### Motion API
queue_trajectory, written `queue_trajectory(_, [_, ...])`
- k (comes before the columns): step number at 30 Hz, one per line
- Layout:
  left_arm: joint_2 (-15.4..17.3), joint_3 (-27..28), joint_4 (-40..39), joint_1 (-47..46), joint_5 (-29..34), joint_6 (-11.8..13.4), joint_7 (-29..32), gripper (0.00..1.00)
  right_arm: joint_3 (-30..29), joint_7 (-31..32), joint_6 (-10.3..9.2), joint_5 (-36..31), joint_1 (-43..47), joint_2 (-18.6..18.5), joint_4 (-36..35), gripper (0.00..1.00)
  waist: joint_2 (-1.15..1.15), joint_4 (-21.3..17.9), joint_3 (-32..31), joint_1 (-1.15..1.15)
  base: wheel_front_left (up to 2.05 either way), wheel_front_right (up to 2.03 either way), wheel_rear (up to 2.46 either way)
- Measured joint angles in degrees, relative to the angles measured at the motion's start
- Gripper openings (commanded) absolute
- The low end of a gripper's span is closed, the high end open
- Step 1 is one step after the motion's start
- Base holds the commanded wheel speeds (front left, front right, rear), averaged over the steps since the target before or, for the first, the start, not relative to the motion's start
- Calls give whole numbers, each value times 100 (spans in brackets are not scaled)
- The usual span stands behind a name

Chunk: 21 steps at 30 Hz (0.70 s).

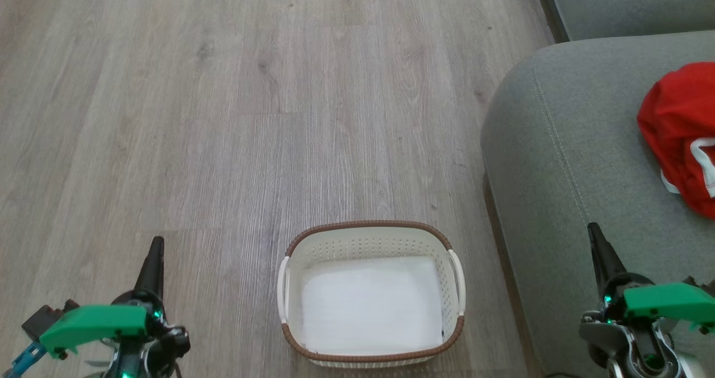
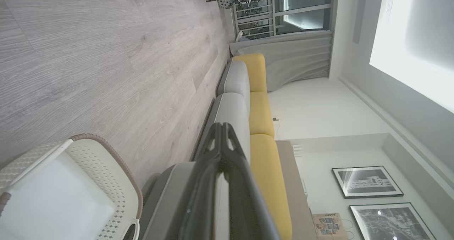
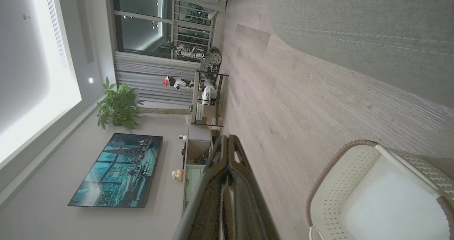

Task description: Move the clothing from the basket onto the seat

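Head view: bright red soft fabric garment with white trim [image 1: 678,127] lies crumpled on the large grey-green upholstered sofa seat cushion [image 1: 558,160], at the frame's right edge, which cuts it off. The heap's long axis runs near-to-far; the white trim shows at its nearer end. Small cream-white perforated plastic basket with brown woven-look rim [image 1: 368,225] stands on the pale wood-grain floor [image 1: 223,115], just beside the seat's front, well apart from the garment, long axis left-right, white bottom showing whole. Left claw [image 1: 157,243] hangs over the floor, fingers pressed together. Right claw [image 1: 593,230] hangs over the seat, likewise closed.

Left wrist view: own fingers meet at the tip; basket beside the seat front.

Right wrist view: fingers closed tip to tip; basket, floor and stitched seat seam visible.
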Motion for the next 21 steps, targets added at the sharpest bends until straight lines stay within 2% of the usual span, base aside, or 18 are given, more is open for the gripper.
queue_trajectory(15, [-37, 166, -60, -92, -834, -56, 199, 0, -144, 226, 0, 728, -131, 42, 37, 0, 0, 22, -19, 0, 0, 0, 0])
queue_trajectory(21, [-42, 167, -60, -92, -855, -56, 199, 0, -153, 226, 0, 742, -130, 45, 41, 0, 0, 22, -19, 0, 0, 0, 0])
